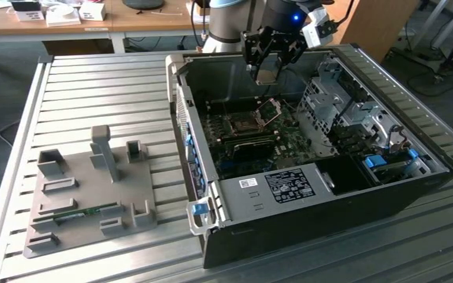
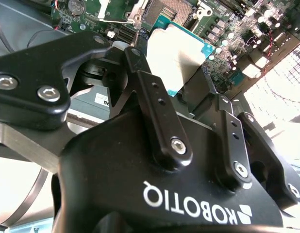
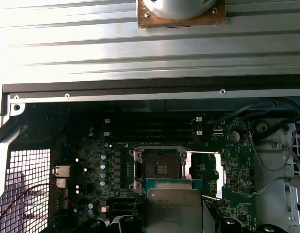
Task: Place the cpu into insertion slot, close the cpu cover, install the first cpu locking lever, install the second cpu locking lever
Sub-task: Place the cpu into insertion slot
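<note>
The gripper (image 1: 271, 63) hangs in the upper middle of the exterior view, above the open computer case (image 1: 289, 227) and near its back wall. Its fingers (image 2: 155, 97) are closed on the cpu (image 1: 266, 74), pinching the thin square chip by two opposite edges; in the second wrist view the pale metal face of the chip and its green border stand out beyond the fingertips. The cpu is held in the air, apart from the circuit board (image 1: 289, 141) below it. The insertion slot (image 1: 240, 125) lies on that board near the middle of the case, lower in the exterior view than the gripper, and its dark square is bare. In the first wrist view the cpu sits just in front of the slot. The cpu cover (image 3: 218, 175) is swung open and stands just beside the slot, hinged at one edge. The case rests on a ribbed metal table (image 1: 92, 88). At the lower left of the exterior view a grey holder (image 1: 132, 177) lies on the table with a green memory stick (image 1: 77, 216) in it.
</note>
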`<act>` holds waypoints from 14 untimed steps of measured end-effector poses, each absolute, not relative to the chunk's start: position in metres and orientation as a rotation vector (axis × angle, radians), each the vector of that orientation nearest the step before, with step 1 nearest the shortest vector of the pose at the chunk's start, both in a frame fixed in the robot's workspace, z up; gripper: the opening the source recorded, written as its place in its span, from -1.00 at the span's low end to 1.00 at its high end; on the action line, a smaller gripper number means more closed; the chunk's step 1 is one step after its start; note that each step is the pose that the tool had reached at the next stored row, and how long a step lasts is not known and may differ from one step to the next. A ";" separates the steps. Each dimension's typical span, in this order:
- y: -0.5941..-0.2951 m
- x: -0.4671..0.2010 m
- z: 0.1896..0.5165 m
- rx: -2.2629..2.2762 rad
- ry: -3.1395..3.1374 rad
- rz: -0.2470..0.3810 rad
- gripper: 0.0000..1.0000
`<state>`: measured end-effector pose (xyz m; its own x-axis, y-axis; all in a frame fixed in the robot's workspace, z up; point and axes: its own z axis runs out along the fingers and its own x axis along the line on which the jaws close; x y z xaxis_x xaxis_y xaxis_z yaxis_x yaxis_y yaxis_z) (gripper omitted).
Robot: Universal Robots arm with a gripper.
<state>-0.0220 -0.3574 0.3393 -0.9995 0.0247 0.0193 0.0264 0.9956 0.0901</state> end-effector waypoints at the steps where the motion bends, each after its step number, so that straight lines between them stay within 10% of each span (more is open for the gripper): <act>1: -0.357 -0.022 0.339 -0.040 -3.120 -0.141 0.08; 14: -0.357 -0.022 0.336 -0.040 -3.120 -0.141 0.08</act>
<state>-0.0220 -0.3574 0.3363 -0.9995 0.0247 0.0194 0.0264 0.9956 0.0901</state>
